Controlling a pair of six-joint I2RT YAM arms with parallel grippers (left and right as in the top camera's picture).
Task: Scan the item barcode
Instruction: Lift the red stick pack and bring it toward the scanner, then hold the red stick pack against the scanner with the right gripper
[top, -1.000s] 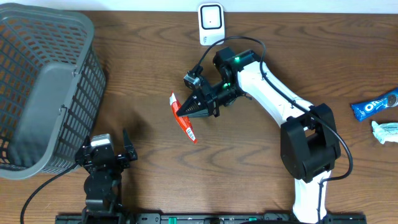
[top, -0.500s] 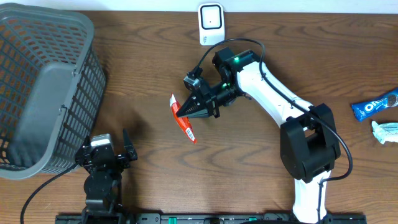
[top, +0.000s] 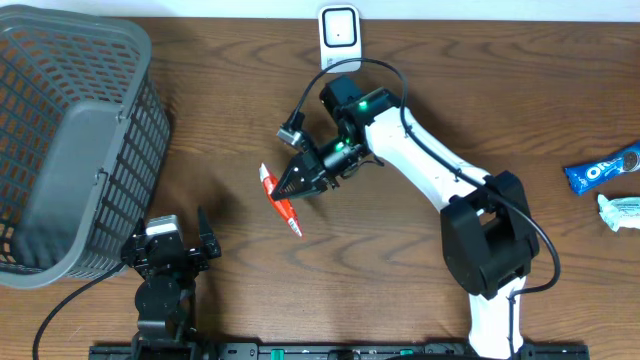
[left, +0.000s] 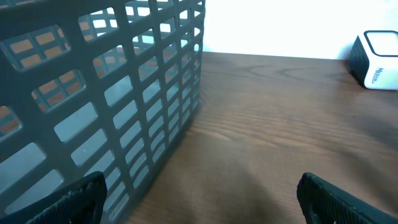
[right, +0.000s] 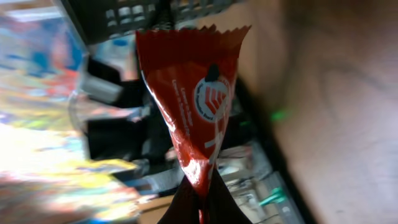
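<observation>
Red packet (top: 289, 211) in right jaws, basket (top: 150, 140) left, scanner (top: 339, 38) beyond, snacks (top: 600, 172) right

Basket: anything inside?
Overhead shows only the bare grey floor of the basket, no items. Its left edge runs out of frame, so that strip can't be checked.

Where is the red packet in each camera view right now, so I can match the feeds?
Overhead: red packet just left of centre, pinched in the right tool.
Left wrist: not in it.
Right wrist: fills the middle, rising from the tool at the bottom edge.
Shared landmark: grey basket, far left overhead, left half of the left wrist view, likely the dark grid at the top of the right wrist view.
</observation>
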